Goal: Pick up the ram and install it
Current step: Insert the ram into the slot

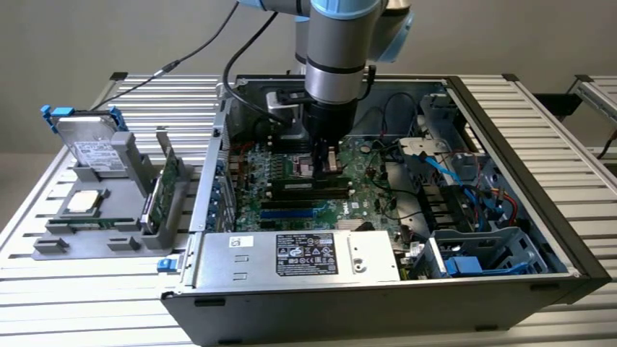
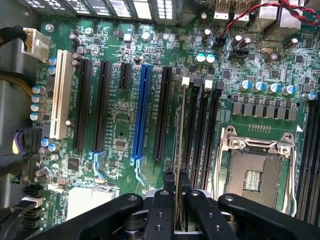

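My gripper (image 2: pixel 176 182) clamps the thin, flat ram (image 2: pixel 179 130) edge-on between black fingers (image 2: pixel 162 207). My arm (image 1: pixel 333 65) hangs straight down over the green motherboard (image 1: pixel 259 173), mid-frame.

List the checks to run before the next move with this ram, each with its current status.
1. Ram clamped in the gripper: ok.
2. Ram lined up lengthwise with the memory slots: ok.
3. Ram exactly over one slot: cannot tell.
4. White latch tabs open: cannot tell.
5. Red cable clear of the gripper: ok.
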Controlling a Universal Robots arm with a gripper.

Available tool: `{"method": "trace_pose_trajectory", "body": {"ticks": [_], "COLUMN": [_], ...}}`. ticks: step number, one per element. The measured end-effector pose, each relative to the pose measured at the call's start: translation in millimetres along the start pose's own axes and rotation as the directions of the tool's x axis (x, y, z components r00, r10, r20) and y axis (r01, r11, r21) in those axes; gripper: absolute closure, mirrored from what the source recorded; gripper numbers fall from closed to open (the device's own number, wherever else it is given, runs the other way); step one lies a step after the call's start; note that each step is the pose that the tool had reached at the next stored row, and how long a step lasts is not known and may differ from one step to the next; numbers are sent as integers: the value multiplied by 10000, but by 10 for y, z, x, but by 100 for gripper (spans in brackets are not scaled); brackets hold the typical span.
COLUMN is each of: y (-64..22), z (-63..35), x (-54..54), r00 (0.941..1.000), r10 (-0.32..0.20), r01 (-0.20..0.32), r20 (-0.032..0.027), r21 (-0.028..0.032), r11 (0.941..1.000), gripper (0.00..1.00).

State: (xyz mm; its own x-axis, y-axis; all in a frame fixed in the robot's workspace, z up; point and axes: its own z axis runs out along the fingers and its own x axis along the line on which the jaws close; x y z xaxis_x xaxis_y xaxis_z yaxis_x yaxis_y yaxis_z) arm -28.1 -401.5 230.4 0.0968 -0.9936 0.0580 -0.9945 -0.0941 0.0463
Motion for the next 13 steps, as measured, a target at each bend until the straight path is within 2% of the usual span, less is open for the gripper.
{"method": "trace_pose_trajectory", "body": {"ticks": [13], "y": [-4], "z": [15], "x": [-11], "r00": [9994], "r10": [343], "r01": [-343], "r20": [10], "r21": [-22], "r11": [9994], "gripper": [86]}}
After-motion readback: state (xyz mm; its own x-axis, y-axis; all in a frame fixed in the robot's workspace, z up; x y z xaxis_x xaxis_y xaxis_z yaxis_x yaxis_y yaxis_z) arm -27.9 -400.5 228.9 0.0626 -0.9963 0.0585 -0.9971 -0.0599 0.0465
